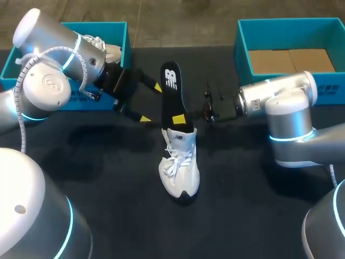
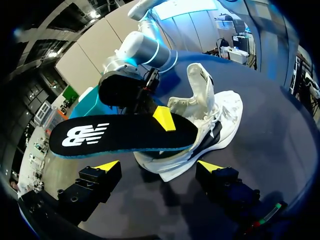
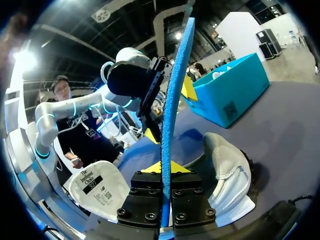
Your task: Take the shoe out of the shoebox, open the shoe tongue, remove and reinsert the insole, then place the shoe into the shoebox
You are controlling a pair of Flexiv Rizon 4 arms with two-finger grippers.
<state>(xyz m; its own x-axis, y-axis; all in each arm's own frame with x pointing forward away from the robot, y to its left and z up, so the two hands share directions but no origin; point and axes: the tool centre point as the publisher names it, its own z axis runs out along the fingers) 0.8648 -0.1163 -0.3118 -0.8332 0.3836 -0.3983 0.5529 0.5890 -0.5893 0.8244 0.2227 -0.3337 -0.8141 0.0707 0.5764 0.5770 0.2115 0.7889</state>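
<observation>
Head view: the white shoe [image 1: 180,164] lies in the middle of the black table [image 1: 108,216], out of both boxes. Its toe points to 6 o'clock and its white laces are on top. The black insole [image 1: 172,89] has a white mark on it. It sticks up out of the shoe toward 12 o'clock. Its low end is down inside the shoe, so we cannot see that end.

Our right gripper [image 1: 179,119] comes in from 3 o'clock and pinches the insole just above the shoe. Its dark fingers are hard to see against the dark table here. In the right wrist view we see the insole from the side as a thin blue strip, with one yellow tip pressed on each side of it. White parts of the shoe show on both sides of that gripper.

Our left gripper [image 1: 151,102] is at 9 o'clock from the insole. Its fingers are spread wide and hold nothing. In the left wrist view the insole hides part of the shoe.

The left shoebox [image 1: 121,32] is at 10 o'clock. Our left arm covers most of it, and a second shoe [image 1: 105,49] peeks out. The right shoebox [image 1: 242,48] is at 2 o'clock, with brown card [image 1: 291,60] inside. The view's edge cuts it off.
</observation>
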